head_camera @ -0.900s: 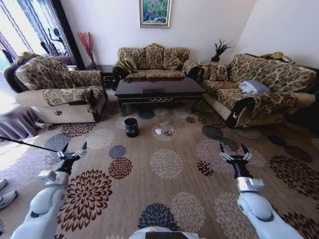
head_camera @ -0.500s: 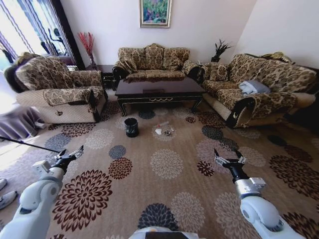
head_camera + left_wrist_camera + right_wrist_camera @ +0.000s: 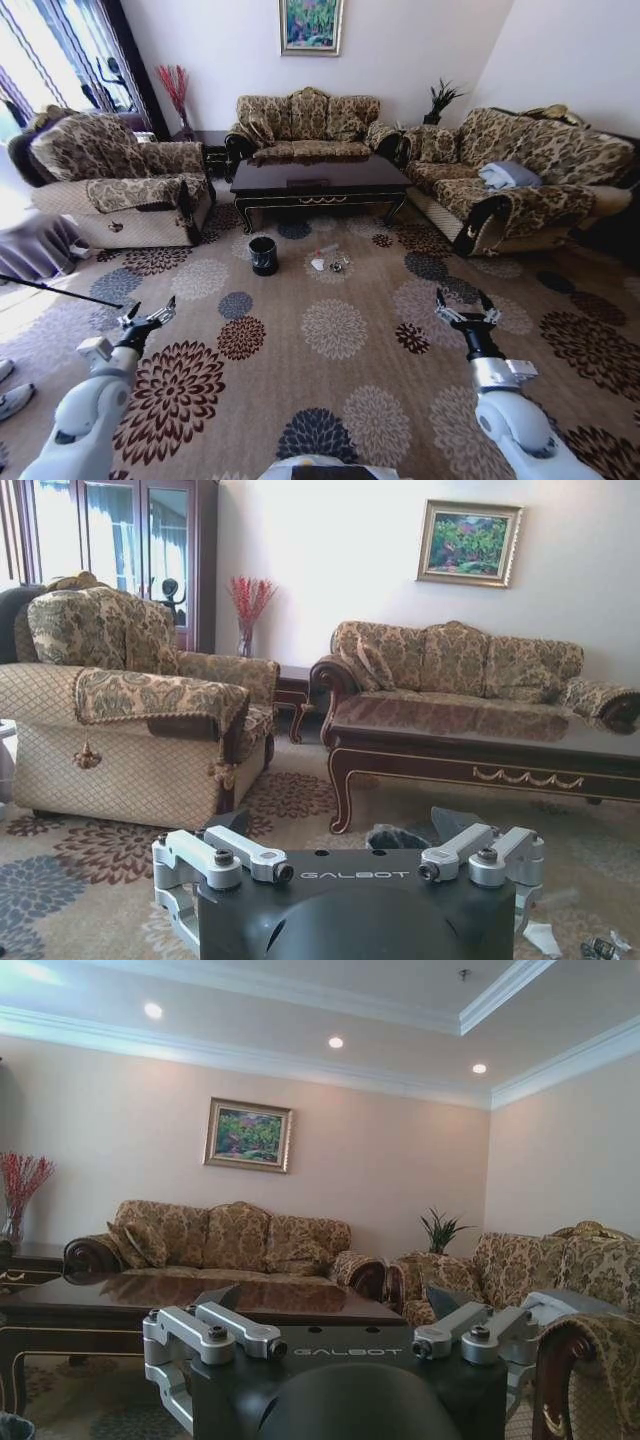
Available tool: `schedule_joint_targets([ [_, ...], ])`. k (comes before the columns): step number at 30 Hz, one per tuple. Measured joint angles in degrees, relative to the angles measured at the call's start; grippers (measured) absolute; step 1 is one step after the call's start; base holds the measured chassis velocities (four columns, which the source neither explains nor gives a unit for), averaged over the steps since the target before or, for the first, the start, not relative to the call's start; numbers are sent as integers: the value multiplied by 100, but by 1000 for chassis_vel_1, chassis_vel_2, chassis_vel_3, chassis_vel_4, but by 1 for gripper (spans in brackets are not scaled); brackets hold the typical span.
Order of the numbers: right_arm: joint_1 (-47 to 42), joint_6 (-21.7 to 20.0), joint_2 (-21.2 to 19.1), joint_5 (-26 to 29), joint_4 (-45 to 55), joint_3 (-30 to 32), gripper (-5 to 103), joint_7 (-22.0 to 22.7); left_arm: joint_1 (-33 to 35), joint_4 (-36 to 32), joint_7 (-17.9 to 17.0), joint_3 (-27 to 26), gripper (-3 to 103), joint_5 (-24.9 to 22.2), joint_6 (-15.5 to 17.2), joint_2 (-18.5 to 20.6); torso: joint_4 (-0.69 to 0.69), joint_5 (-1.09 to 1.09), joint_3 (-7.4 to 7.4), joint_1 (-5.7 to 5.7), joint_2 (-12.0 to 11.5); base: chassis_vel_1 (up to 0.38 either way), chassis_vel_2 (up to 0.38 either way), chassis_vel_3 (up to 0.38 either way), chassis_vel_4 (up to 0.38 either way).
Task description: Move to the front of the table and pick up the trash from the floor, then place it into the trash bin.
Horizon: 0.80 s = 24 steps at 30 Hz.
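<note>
The long dark table [image 3: 320, 178] stands before the far sofa, also in the left wrist view [image 3: 480, 748] and the right wrist view [image 3: 200, 1295]. On the flowered floor [image 3: 335, 330] in front of it lies the trash: a white crumpled cup [image 3: 318, 264] and a dark wrapper [image 3: 337, 266], with a slim tube [image 3: 328, 249] just behind. The small black trash bin [image 3: 263, 255] stands left of them. My left gripper [image 3: 145, 318] and right gripper [image 3: 462, 308] hover open over the carpet, well short of the trash and holding nothing.
An armchair [image 3: 120, 185] flanks the table on the left, a sofa [image 3: 520, 175] on the right, and another sofa [image 3: 305, 125] stands behind. A black cable [image 3: 60, 290] crosses the floor at left. Shoes [image 3: 10, 395] lie at the left edge.
Both arms dipped a little and rose again. The left gripper ends slightly lower than a second ago, the right roughly where it was. The room has not shifted.
</note>
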Motion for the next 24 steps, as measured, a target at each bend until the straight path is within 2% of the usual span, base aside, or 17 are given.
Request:
schedule_joint_targets([
  [3,-20,37,15,-37,-30,-27,100,-58,5,10,1,-1,100,-12,-35,-20,0,1,0,0,0,0,0,0,0],
  [8,-29,75,22,-81,-75,-51,100,-83,36,87,81,-2,100,35,-316,-79,0,-1,0,0,0,0,0,0,0],
  [11,-10,84,19,-99,-105,-66,100,-76,34,103,95,-1,100,17,-369,-91,0,0,0,0,0,0,0,0,0],
  [19,28,77,13,-99,-117,-82,100,38,34,106,99,13,100,86,-383,-115,0,-1,-5,-6,-10,0,0,0,0],
  [24,40,55,13,-97,-120,-86,100,101,34,95,97,36,100,139,-417,-137,0,-1,-65,-60,-124,0,0,0,0],
])
